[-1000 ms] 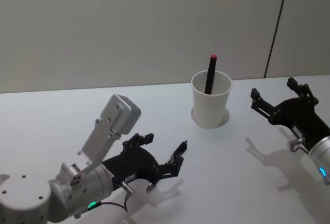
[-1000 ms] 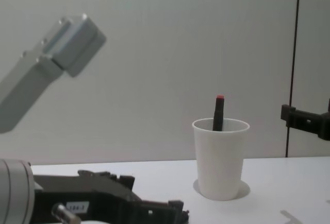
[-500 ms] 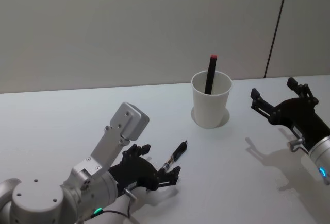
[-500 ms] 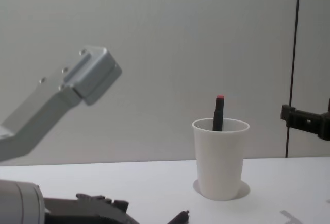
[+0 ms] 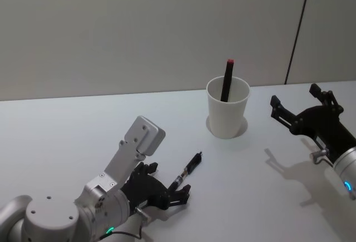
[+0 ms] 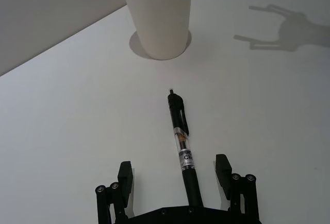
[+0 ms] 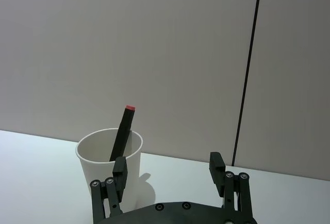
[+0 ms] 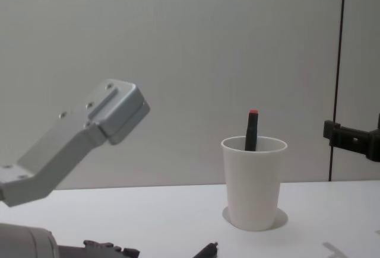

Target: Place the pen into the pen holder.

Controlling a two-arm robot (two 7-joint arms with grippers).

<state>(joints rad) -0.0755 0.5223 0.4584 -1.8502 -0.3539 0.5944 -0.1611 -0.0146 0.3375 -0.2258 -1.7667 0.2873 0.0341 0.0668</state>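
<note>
Lowered, left gripper (image 5: pixel 167 179) spreads astride the pen (image 5: pixel 188 169). It lies at seven o'clock of the cup (image 5: pixel 227 114); right gripper (image 5: pixel 295 95), spread, hovers at three.

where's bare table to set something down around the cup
Bare: the table left of the pen holder, and the strip between it and the right gripper. Crowded: in front of it, where the pen lies between the open fingers of the left gripper.

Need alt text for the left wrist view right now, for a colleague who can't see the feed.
A black pen lies on the white table between the open fingers of the left end effector, neither finger touching it, its far end pointing toward the white paper cup standing beyond.
</note>
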